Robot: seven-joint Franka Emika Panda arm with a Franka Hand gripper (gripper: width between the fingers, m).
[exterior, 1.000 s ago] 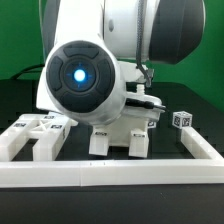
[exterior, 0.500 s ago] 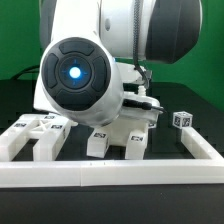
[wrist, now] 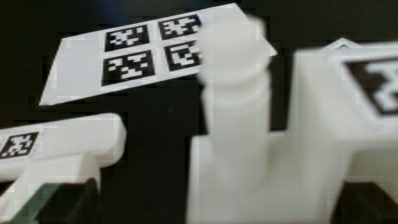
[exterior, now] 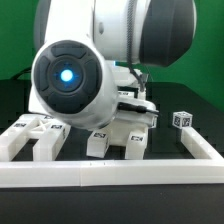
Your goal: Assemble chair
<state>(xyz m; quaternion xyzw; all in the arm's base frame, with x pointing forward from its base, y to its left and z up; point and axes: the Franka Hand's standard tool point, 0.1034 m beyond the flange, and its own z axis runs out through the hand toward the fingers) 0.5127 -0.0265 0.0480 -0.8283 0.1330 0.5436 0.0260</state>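
The hand (exterior: 136, 106) hangs low over the surface, mostly hidden behind the arm's big round joint, but its fingers are spread. Just below it, inside the low white rail (exterior: 110, 176), stand a chair leg (exterior: 97, 143) and a second leg (exterior: 137, 143). Flat chair pieces (exterior: 35, 132) lie off to the exterior view's left of the hand. A small cube (exterior: 181, 119) sits well apart on the right. In the wrist view, a white post (wrist: 237, 110) stands upright before the marker board (wrist: 143, 55).

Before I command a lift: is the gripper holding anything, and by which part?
No, the gripper is open and holds nothing. The arm hides the gripper's fingertips in the exterior view; the wrist view shows an upright white chair piece, no finger visibly on it.
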